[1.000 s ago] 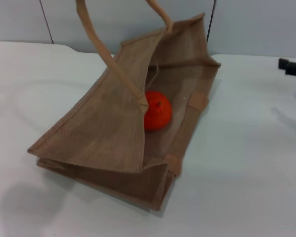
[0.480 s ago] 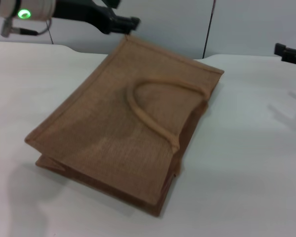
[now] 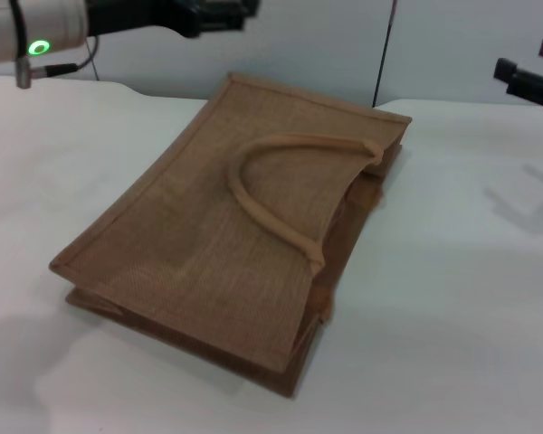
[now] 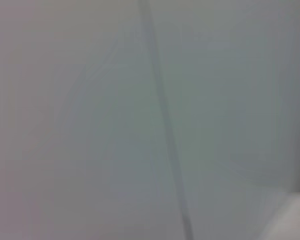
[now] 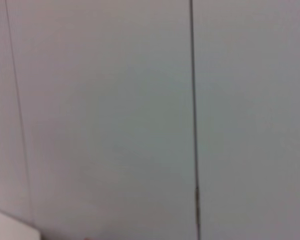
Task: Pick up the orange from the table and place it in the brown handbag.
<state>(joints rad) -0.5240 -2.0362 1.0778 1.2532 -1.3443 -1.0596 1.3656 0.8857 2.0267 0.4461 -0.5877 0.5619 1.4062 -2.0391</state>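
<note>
The brown handbag (image 3: 226,244) lies flat on the white table (image 3: 452,298), its upper side closed down with a loop handle (image 3: 276,181) resting on top. The orange is hidden; I cannot see it in any view. My left gripper (image 3: 240,11) is raised at the top left, above the bag's far edge, holding nothing I can see. My right gripper (image 3: 516,77) is at the right edge, above the table and well clear of the bag. Both wrist views show only the grey wall panels.
A grey panelled wall (image 3: 326,45) stands behind the table. The table's far edge runs just behind the bag. Bare tabletop lies to the right and left of the bag.
A second ago the bag's upper side was held up by its handle and the orange showed inside. The side has dropped flat, hiding the orange. The left gripper has come down slightly.
</note>
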